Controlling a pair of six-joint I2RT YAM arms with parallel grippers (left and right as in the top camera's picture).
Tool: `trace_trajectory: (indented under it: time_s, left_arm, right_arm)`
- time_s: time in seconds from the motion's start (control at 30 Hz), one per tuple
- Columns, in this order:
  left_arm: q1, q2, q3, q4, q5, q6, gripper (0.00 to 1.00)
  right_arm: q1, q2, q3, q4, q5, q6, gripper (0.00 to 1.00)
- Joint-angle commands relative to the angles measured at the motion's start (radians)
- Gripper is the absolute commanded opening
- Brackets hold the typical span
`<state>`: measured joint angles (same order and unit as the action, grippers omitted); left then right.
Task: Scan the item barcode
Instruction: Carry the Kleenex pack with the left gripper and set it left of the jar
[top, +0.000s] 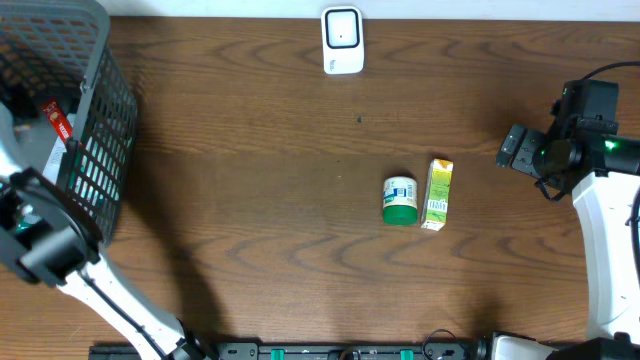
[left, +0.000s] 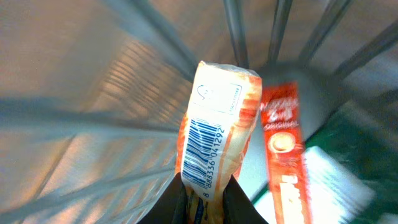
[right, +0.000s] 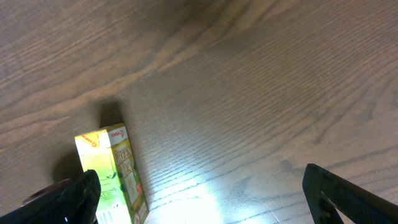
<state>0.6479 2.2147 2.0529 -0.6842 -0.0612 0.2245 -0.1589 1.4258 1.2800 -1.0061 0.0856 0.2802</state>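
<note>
In the left wrist view my left gripper (left: 206, 193) is shut on the lower end of an orange-and-white packet (left: 214, 124), down inside the wire basket (top: 95, 140). The packet's blue barcode (left: 200, 149) faces the camera. A red-orange stick pack (left: 283, 143) lies right beside it. The white scanner (top: 342, 40) stands at the table's far edge. My right gripper (right: 205, 208) hangs wide open over bare wood, with a green tea carton (right: 115, 171) next to its left finger (right: 74, 199). Overhead, this gripper (top: 512, 150) is to the right of the carton (top: 437, 194).
A green-lidded jar (top: 400, 200) lies just left of the carton near the table's middle. A red packet (top: 58, 122) shows through the basket's top. The basket's grey wires (left: 236, 31) close in around the left gripper.
</note>
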Motion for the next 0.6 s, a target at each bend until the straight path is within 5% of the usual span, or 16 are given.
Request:
trace_trajectory:
  time_s: [0.0, 0.17, 0.33, 0.57]
  left_arm:
    - [0.0, -0.227, 0.022, 0.002, 0.001, -0.171, 0.12]
    - [-0.033, -0.458, 0.021, -0.1, 0.022, -0.364, 0.13]
    - [-0.135, -0.645, 0.021, -0.341, 0.203, -0.517, 0.13]
    - [-0.482, -0.714, 0.005, -0.692, 0.249, -0.578, 0.14]
  right_arm:
    - [-0.004, -0.005, 0.002, -0.001, 0.011, -0.008, 0.99]
    - [-0.004, -0.005, 0.002, -0.001, 0.011, -0.008, 0.99]
    - [-0.004, -0.005, 0.002, -0.001, 0.011, -0.008, 0.99]
    - [-0.004, -0.005, 0.002, -0.001, 0.011, -0.008, 0.99]
